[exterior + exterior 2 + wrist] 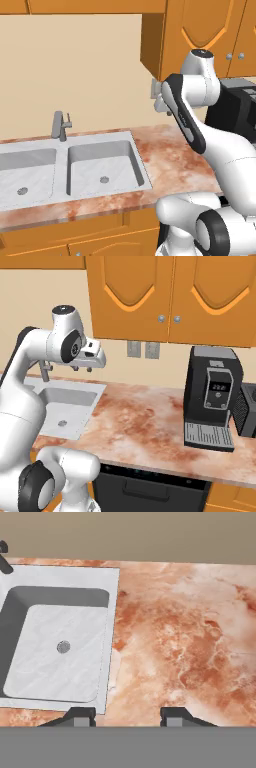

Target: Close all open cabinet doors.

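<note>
1. The two-finger gripper (127,716) hangs above the countertop with its dark fingertips (80,716) spread apart and nothing between them; it is released.
2. In the right base view the gripper (82,368) points down from the white hand, level with the bottom edge of the upper cabinets, above the right basin of the sink.
3. The hand view looks straight down on the mottled red-brown marble countertop (185,637) and on the right basin of the pale grey double sink (60,647), with its round drain.
4. The tall orange-brown wooden cabinet doors with arched panels (130,296) hang on the wall above the countertop, their bottom edge near the height of the gripper.
5. In the right base view, two of these doors lie flush side by side, their small round silver knobs (161,318) close together at the lower edge.
6. A grey metal faucet (60,125) stands behind the sink.
7. A black coffee machine with a small display (212,398) stands on the countertop to the right, apart from the arm.
8. A black dishwasher front (150,491) sits under the countertop.
</note>
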You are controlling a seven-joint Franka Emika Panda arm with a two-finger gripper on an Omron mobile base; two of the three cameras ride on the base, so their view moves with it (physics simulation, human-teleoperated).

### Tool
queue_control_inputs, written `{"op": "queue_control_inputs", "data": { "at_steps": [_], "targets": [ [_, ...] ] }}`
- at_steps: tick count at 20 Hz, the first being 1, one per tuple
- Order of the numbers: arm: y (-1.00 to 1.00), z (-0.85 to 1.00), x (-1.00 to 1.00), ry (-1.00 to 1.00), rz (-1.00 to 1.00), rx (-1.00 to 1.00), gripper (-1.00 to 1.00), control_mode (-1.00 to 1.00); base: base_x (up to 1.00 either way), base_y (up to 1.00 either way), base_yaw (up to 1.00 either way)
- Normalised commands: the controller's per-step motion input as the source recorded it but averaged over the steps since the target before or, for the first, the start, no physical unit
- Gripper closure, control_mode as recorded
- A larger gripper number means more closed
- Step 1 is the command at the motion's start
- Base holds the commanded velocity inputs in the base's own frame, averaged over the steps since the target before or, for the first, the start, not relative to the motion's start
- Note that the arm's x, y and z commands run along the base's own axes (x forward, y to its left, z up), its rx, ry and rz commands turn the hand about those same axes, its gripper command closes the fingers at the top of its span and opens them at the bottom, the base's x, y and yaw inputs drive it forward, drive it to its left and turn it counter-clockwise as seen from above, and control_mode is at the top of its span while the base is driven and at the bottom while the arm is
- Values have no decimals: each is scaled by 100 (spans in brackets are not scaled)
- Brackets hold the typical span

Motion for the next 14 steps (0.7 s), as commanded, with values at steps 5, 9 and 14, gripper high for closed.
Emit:
{"op": "queue_control_inputs", "data": {
  "at_steps": [5, 9, 14],
  "targets": [
    [0, 0, 0, 0, 0, 0, -100, 100, -24, 5, -1],
    [0, 0, 0, 0, 0, 0, -100, 100, -48, 52, -2],
    [0, 0, 0, 0, 0, 0, -100, 100, -59, 94, 0]
  ]
}}
